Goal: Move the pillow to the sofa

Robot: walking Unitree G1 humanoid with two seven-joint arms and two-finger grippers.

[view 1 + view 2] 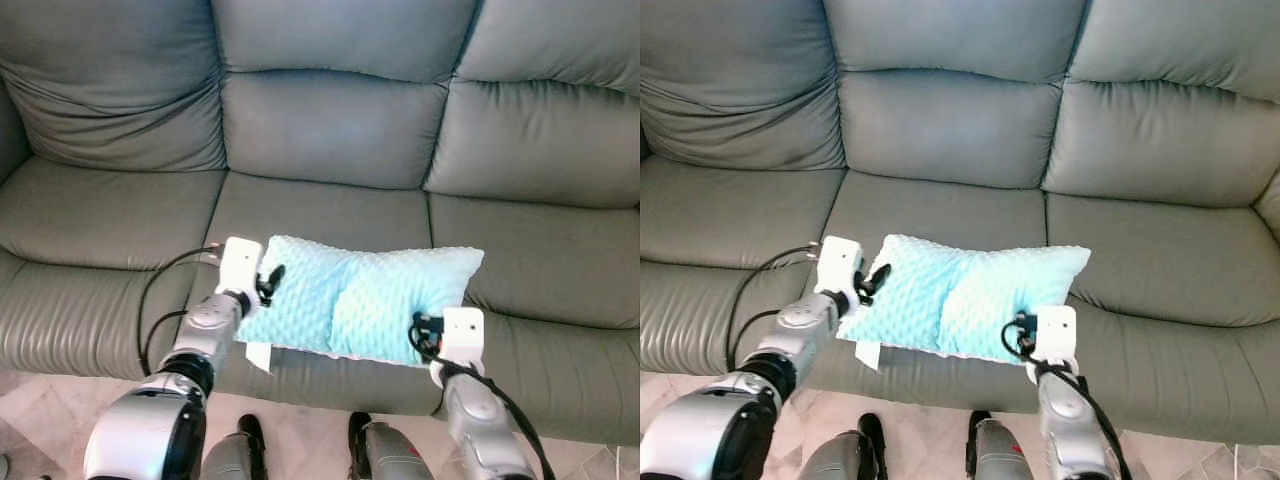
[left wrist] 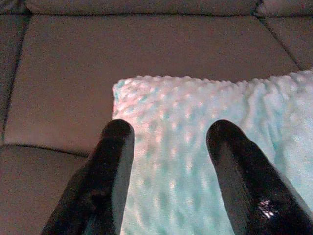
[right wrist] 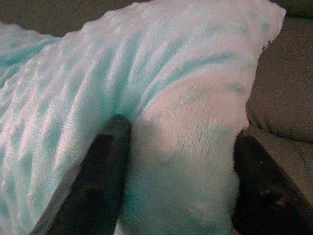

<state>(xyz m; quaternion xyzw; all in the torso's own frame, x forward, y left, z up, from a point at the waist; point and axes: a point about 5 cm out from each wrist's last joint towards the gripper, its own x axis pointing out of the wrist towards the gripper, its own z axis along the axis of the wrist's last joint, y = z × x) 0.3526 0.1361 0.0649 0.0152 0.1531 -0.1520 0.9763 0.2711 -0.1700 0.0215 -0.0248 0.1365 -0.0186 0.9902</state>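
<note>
A light blue dotted pillow lies across the front of the grey sofa's middle seat, with a white tag hanging over the seat's edge. At the pillow's left end is my left gripper. Its two black fingers are spread open over the pillow's surface, near a corner. My right gripper is at the pillow's front right corner. It is open on the pillow, whose fabric bulges between the fingers.
The sofa's backrest cushions rise behind the pillow. The left seat and right seat lie bare on either side. Pale tiled floor runs along the sofa's front, with my legs just below the seat's edge.
</note>
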